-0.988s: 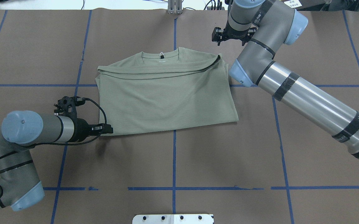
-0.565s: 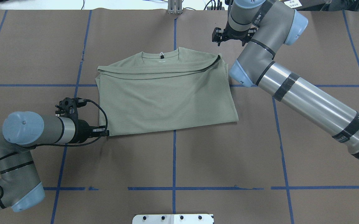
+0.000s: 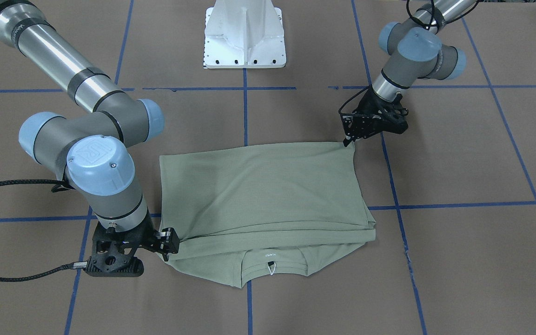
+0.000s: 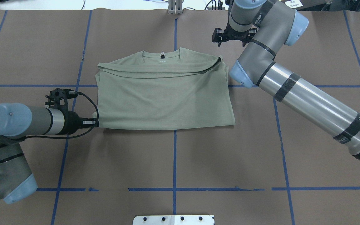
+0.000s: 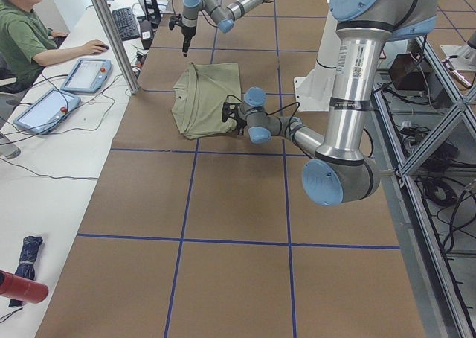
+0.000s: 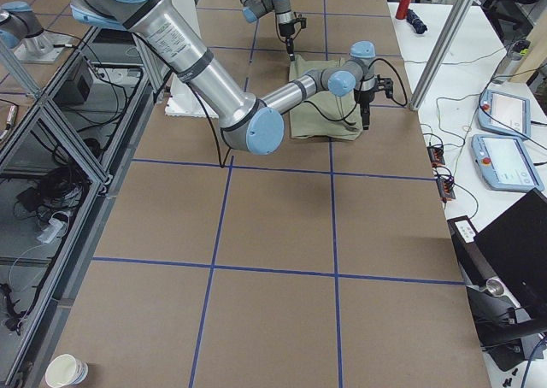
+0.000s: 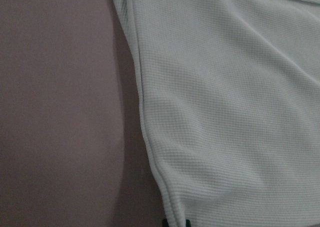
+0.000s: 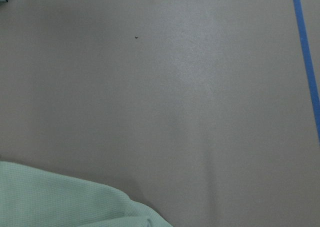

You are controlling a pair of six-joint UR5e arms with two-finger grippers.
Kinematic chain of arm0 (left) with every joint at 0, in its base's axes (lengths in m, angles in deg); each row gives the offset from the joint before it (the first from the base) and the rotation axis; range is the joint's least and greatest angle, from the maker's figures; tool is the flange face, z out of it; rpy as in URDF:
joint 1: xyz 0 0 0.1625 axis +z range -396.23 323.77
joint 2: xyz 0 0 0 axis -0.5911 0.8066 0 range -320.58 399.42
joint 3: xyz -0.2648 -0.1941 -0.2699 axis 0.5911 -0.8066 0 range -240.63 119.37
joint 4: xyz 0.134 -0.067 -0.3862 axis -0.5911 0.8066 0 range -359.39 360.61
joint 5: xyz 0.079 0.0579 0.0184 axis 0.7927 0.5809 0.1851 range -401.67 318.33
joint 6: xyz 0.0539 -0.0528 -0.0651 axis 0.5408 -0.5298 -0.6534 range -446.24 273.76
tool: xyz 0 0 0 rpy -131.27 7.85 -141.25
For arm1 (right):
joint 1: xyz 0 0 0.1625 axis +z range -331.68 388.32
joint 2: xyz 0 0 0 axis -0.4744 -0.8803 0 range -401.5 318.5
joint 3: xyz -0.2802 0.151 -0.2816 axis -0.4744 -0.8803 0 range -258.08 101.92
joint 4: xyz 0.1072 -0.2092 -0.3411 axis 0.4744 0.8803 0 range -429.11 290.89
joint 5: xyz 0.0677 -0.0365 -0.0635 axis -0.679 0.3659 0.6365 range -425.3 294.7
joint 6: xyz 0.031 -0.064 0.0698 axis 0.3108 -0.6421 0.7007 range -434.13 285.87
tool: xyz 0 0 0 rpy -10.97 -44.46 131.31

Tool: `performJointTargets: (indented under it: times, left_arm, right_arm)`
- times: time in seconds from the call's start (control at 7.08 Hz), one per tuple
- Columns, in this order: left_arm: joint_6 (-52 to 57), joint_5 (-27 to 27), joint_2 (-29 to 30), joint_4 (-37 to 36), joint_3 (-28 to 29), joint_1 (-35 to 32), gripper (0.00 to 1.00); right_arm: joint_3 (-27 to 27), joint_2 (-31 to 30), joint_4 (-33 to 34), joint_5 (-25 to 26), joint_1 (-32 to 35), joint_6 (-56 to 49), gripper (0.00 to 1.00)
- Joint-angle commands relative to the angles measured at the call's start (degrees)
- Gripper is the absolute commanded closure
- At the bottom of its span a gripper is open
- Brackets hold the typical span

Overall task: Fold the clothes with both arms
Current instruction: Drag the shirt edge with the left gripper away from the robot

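Brown table [image 4: 261,140] w/ blue grid [image 4: 174,156], left tool [image 4: 96,123] pinching shirt [image 4: 164,100], right tool [image 3: 170,241] unclear

The shirt [image 4: 164,93] lay on the table [image 4: 173,162] at the centre of the overhead view, its neck toward the top edge. The left gripper [image 4: 95,123] touched the shirt's lower left corner, its arm reaching in from the frame's lower left. The right arm [image 4: 308,93] crossed in from the right edge, its wrist just beyond the shirt's upper right corner. The base pedestal [image 4: 173,219] sat at bottom centre, well apart from the shirt.
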Motion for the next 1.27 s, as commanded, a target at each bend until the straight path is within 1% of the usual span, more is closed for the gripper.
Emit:
performJointTargets:
  times: [0.0, 0.14, 0.28, 0.56, 0.71, 0.85, 0.99, 1.13]
  left_arm:
    - [14.31, -0.21, 0.36, -0.36, 5.99, -9.64, 1.00]
    - [19.60, -0.21, 3.58, -0.09, 11.87, -14.04, 1.00]
    - [25.39, -0.21, 11.80, -0.09, 21.50, -18.17, 1.00]
    - [31.57, 0.23, 25.78, -0.09, 40.49, -22.06, 1.00]
    - [33.34, 2.58, 31.51, -0.09, 47.62, -22.95, 1.00]
    - [36.58, 5.30, 32.00, 0.08, 48.22, -23.48, 1.00]
    - [40.44, 5.07, 31.83, 0.43, 47.70, -24.79, 1.00]
    - [41.00, 4.54, 30.87, 0.61, 46.30, -24.89, 0.01]
  right_arm:
    - [0.00, -0.06, 0.00, 0.00, 0.07, 0.00, 0.00]
    - [0.00, -0.15, 0.00, 0.00, -0.02, 0.00, 0.00]
    - [0.00, -0.15, 0.00, 0.00, -0.02, 0.00, 0.00]
    - [0.00, -0.41, -0.09, 0.00, -0.02, 0.00, 0.00]
    - [0.09, -0.33, -0.09, 0.00, -0.10, 0.09, 0.00]
    - [0.70, -0.24, 0.00, 0.00, -0.11, 0.26, 0.00]
    - [0.79, -0.15, 0.00, 0.00, -0.37, 0.35, 0.00]
    - [0.79, 0.28, -0.09, 0.09, -1.41, 3.75, 0.00]
